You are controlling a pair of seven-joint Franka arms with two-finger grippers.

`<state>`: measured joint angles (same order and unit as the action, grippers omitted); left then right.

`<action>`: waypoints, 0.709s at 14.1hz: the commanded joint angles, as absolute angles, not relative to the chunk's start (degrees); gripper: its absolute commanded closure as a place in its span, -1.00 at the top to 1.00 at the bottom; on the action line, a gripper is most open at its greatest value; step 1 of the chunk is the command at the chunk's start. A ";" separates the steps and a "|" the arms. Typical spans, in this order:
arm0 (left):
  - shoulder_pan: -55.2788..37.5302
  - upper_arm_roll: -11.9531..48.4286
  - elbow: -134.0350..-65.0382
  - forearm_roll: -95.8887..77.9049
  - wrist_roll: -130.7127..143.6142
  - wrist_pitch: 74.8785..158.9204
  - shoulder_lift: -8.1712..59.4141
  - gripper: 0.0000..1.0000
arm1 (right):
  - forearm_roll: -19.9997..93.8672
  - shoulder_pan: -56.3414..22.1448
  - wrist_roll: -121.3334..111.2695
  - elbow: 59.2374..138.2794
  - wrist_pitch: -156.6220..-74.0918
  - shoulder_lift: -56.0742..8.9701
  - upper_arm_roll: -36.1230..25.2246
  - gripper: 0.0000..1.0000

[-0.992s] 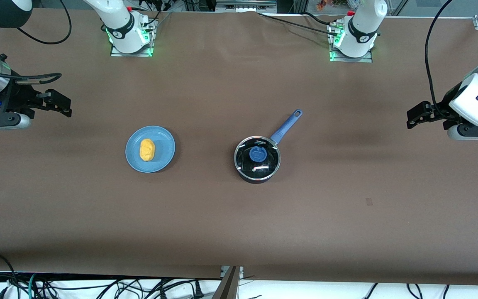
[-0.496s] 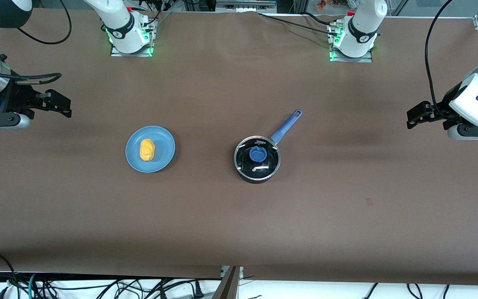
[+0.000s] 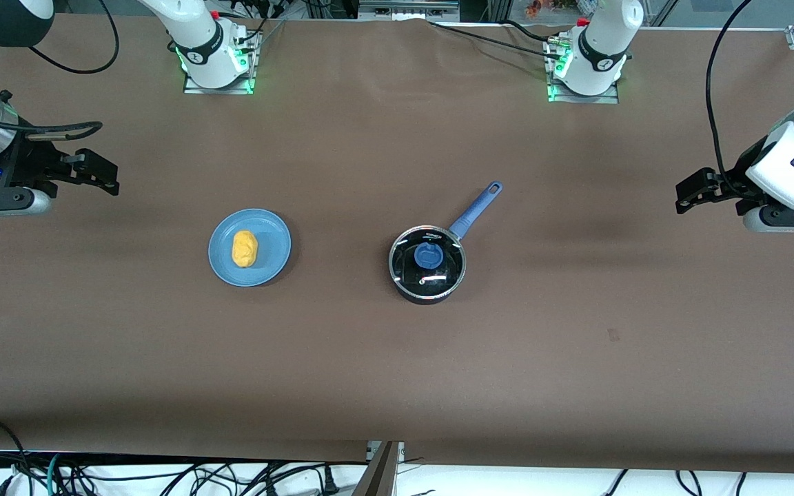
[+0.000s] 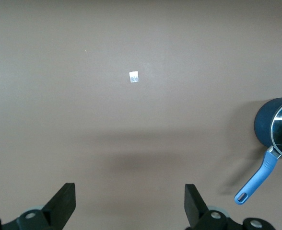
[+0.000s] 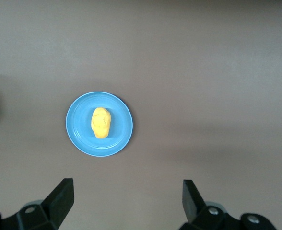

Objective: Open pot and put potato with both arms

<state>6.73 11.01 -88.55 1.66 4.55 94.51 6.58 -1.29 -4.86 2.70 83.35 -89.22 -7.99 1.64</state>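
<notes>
Brown matte tabletop [image 3: 397, 372] fills the scene, bare toward the front camera apart from a small pale scrap [image 3: 613, 335] toward the left arm's end. Farther in stand the task's things, well apart from each other: the pot [image 3: 428, 265], glass lid [image 3: 427, 270] on and blue knob [image 3: 429, 255] at its centre, its long handle [image 3: 476, 207] angled away from the camera; and toward the right arm's end, the potato [image 3: 245, 249] lying on a light-blue plate [image 3: 273, 265].

Judging by looks, the lid is light but hard, slick and breakable, so the knob is the only sensible grip, pinched from above and lifted straight. The potato seems small, smooth and rounded; closing across its short width should keep it from rolling off the plate. The pot may slide if nudged.

Farther still, both arms wait at the table's ends. The left gripper [image 4: 129, 208] hangs over bare tabletop, its jaws apart and empty. The right gripper [image 5: 127, 207] hangs likewise, jaws apart, the potato in its wrist view.
</notes>
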 commanded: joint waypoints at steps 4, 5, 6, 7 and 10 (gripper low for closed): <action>5.72 11.16 -88.42 1.67 5.53 95.45 6.50 1.00 | -0.79 -4.66 3.25 83.67 -89.65 -7.82 2.11 1.00; 4.49 11.16 -88.50 1.67 7.19 95.54 6.68 1.00 | -0.79 -4.75 3.34 83.67 -89.65 -7.74 2.11 1.00; 2.74 11.16 -88.51 1.67 10.43 95.80 7.20 1.00 | -0.79 -4.75 3.34 83.67 -89.65 -7.82 2.11 1.00; 1.16 11.16 -88.68 1.76 14.20 96.84 7.21 1.00 | -0.79 -4.66 3.25 83.67 -89.65 -7.82 2.11 1.00; -2.27 11.34 -90.35 1.76 18.45 97.82 7.47 1.00 | -0.88 -4.66 3.25 83.67 -89.65 -7.82 2.11 1.00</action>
<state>-0.37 11.54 -88.97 1.59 16.02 96.70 7.55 -1.29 -4.87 2.70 83.35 -89.23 -8.03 1.76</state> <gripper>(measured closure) 0.000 0.000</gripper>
